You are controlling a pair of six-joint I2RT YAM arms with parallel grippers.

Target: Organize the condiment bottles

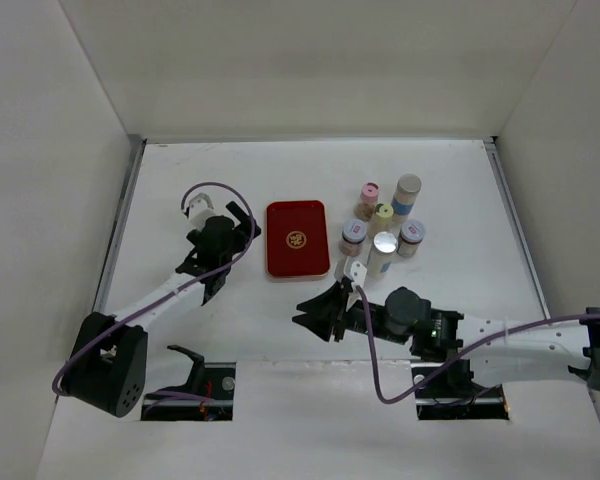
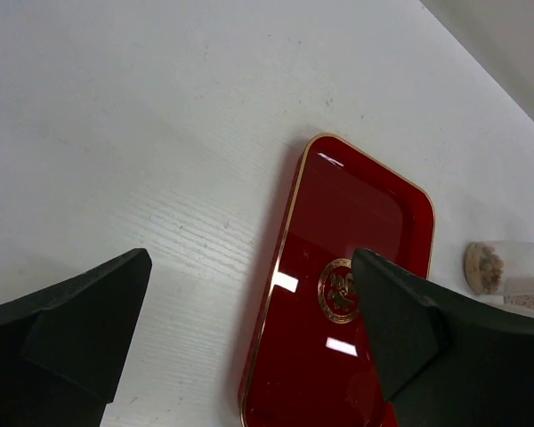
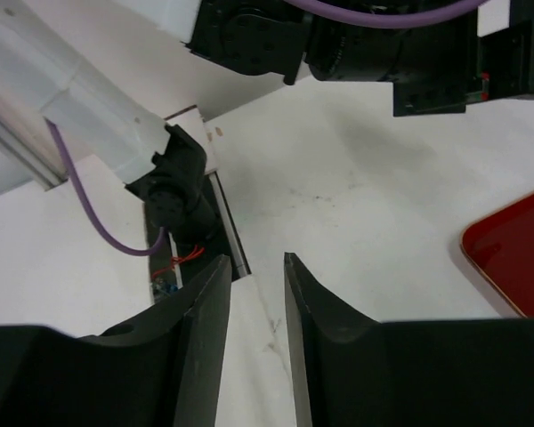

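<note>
White walls box in a white, faintly grained counter (image 1: 230, 170). Six small cylindrical bottles (image 1: 384, 215) (tan or pale bodies; caps pink, yellow, grey, silver, white) stand clustered just right of the glossy, gold-rimmed red tray (image 1: 297, 238), none on it, so sorting looks barely begun. Left pincer (image 2: 251, 258) gapes wide near the tray. Right pincer (image 3: 256, 258) is narrowed to a slit, holding nothing.

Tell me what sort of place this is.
Probably a robot test cell: a white table boxed in by plain walls, two arms bolted at its near edge, condiment bottles beside a red tray.
</note>
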